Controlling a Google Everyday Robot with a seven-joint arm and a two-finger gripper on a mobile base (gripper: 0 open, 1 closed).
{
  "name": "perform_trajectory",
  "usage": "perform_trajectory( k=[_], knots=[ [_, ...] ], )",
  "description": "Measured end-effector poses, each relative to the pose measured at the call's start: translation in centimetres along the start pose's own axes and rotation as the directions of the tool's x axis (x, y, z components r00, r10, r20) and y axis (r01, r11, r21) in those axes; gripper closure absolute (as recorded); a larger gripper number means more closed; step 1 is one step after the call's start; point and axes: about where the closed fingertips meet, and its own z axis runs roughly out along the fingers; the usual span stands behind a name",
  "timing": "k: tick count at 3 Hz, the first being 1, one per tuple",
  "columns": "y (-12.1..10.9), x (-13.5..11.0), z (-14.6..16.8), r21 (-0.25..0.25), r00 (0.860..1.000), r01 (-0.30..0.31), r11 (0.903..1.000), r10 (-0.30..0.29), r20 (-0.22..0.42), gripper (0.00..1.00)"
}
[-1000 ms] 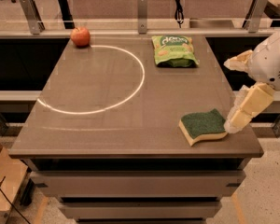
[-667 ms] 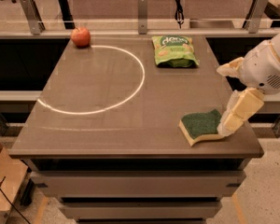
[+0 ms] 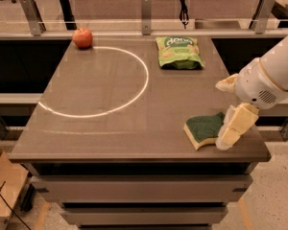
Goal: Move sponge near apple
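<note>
My gripper [image 3: 226,137] sits at the right edge of the sponge [image 3: 204,127]; it is open and holds nothing. I want a firm grip on the foam before carrying it far-left toward the apple [image 3: 82,37].

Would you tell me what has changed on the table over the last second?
The gripper has come down and to the left in the view, and now sits at the right edge of the sponge. It has not taken hold. The sponge, the apple and the green snack bag lie where they were.
</note>
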Motion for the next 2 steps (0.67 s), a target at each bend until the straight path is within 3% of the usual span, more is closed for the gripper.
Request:
perform_trajectory(
  k=[1, 2],
  knots=[
    [0.5, 0.6, 1.8, -0.026, 1.000, -0.010, 0.9996, 0.009, -0.023, 0.00],
    [0.7, 1.3, 3.0, -0.030, 0.998, -0.047, 0.9985, 0.046, -0.039, 0.16]
  ],
)
